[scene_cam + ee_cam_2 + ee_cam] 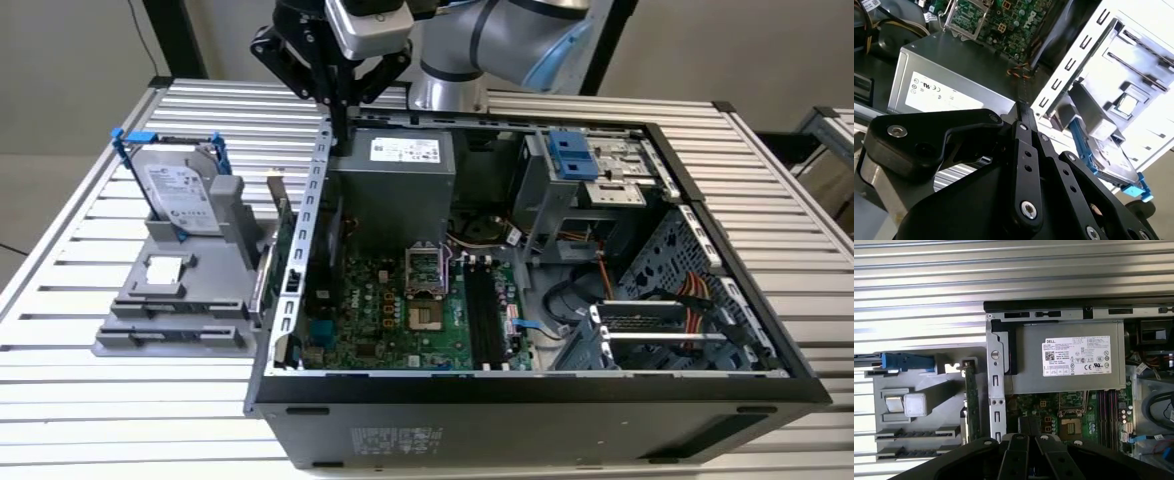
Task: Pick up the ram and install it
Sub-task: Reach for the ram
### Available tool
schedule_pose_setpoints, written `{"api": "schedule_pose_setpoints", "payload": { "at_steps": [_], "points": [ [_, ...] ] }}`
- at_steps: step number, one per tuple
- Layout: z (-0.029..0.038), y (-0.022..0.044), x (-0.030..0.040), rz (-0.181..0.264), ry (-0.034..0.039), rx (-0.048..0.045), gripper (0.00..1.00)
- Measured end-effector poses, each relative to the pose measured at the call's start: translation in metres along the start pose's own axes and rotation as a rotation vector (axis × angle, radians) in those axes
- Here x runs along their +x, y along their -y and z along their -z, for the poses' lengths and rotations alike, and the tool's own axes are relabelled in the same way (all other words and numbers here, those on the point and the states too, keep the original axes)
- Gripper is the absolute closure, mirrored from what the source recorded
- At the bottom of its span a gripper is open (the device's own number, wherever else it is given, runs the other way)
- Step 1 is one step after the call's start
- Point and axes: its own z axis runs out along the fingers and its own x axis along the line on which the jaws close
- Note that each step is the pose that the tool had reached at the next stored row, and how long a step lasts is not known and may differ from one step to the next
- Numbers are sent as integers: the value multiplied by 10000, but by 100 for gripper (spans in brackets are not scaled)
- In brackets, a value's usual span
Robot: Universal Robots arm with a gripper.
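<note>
While ram (972, 400) stands in gray rack (904, 437) beside PC case (561, 395), claw (339, 136) hovers over case wall, closed w/ nothing held.

Exterior view: high, angled down into the open computer case (534, 388). First wrist view: straight down from above. Second wrist view: close, oblique, past the pincer (1022, 108). All share the power supply (394, 172).

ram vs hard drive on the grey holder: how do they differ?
Look: the ram is a thin green stick; the hard drive is a silver box with blue handles.
Size: the hard drive is much thicker than the ram.
Place: the ram stands beside the case; the hard drive sits further to the exterior view's left.
Shared: both stand upright in the grey holder, outside the case.
</note>
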Motion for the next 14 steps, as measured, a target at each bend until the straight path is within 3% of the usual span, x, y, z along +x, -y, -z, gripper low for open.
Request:
{"api": "schedule_pose_setpoints", "payload": {
  "at_steps": [14],
  "points": [
    [0,0,69,-1,-6,0,100]
  ]
}}
